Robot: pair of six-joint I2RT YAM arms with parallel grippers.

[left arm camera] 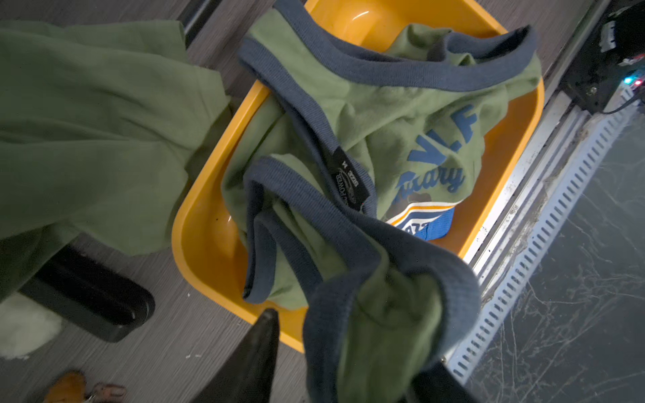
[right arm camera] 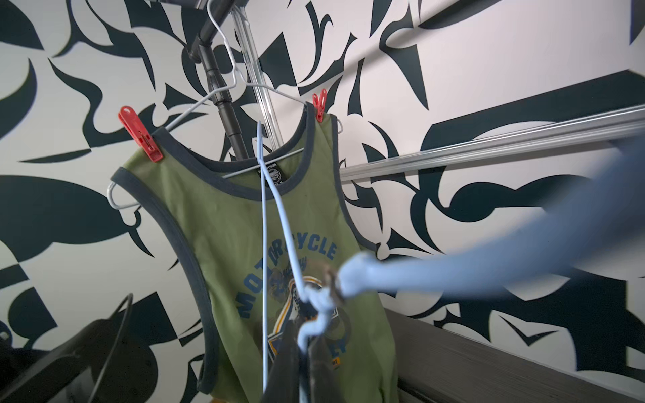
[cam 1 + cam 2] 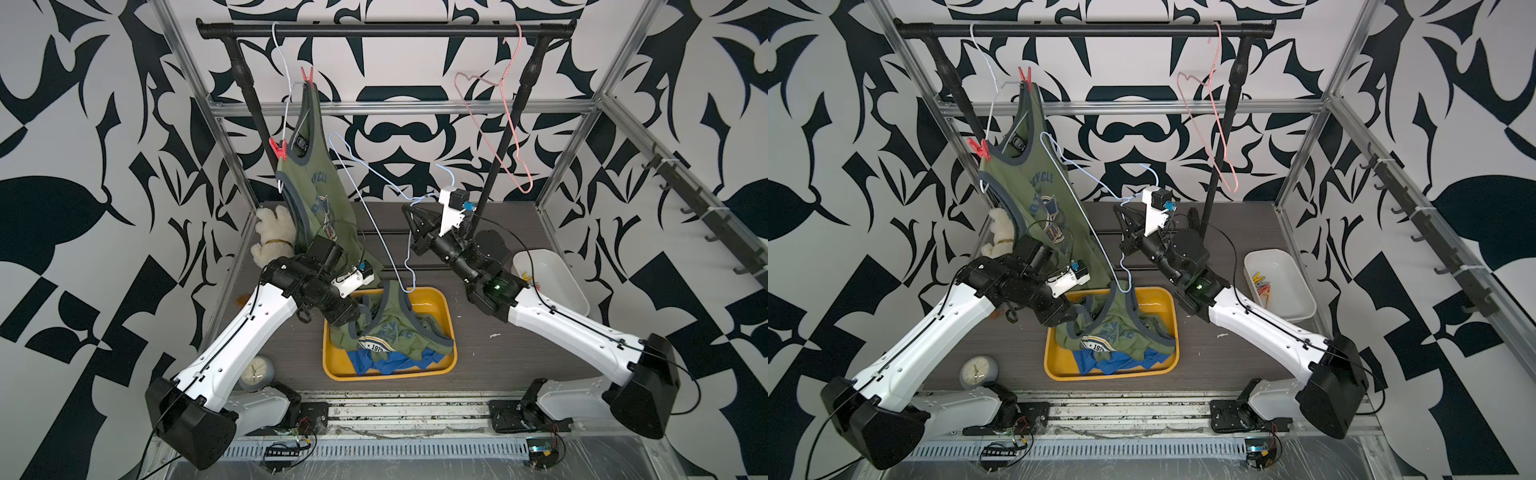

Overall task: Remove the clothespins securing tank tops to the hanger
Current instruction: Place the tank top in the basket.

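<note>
Over the yellow tray (image 1: 209, 251), your left pincer (image 1: 349, 349) stands parted, the olive tank top (image 1: 366, 115) draped across it; your right pincer (image 2: 307, 335) clamps the blue hanger (image 2: 419, 275).

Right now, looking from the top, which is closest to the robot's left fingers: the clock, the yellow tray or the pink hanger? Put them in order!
Seen in a top view, starting from the left fingers:
1. Yellow tray: right by them, in the middle.
2. Clock: down at the front, left side.
3. Pink hanger: high up at the back, right side.
</note>
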